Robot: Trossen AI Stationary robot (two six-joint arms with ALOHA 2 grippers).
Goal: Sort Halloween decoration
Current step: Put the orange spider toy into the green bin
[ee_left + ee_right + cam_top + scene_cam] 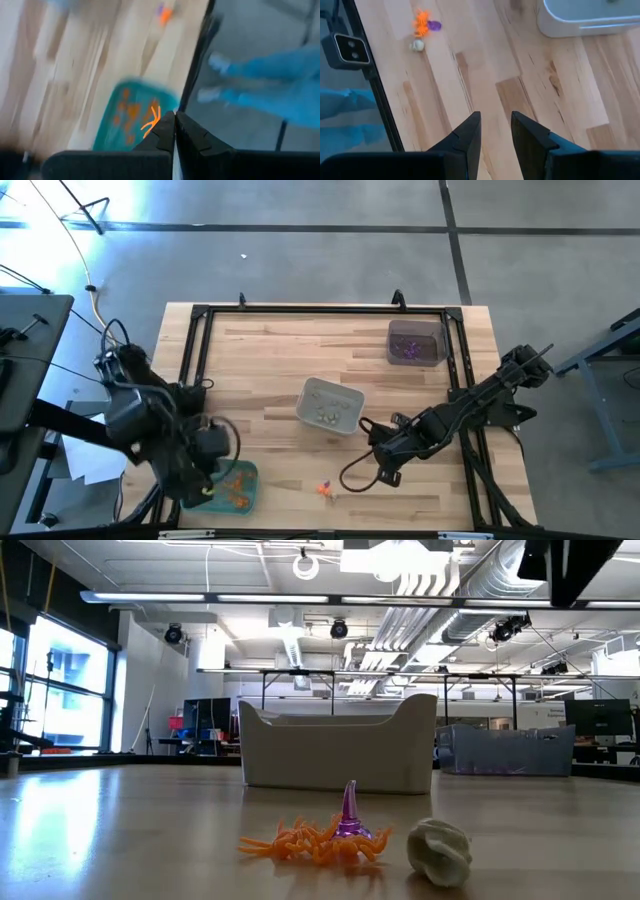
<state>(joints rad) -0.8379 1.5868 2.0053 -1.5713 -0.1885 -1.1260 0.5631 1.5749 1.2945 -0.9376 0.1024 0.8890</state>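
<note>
Trinkets: orange spider [151,120] pinched in left gripper [174,131] above green tray [238,486], for dropping
Right gripper [495,131]: parted, empty, near grey tray [329,406]

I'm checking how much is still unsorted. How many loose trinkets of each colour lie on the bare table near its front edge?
Orange spidery plastic trinkets: 2
Purple cone-shaped trinket: 1
Whitish lumpy trinket: 1
Total: 4

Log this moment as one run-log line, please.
left tool: shut on orange trinket, over green tray | right tool: open, empty | loose pile: front edge
</note>
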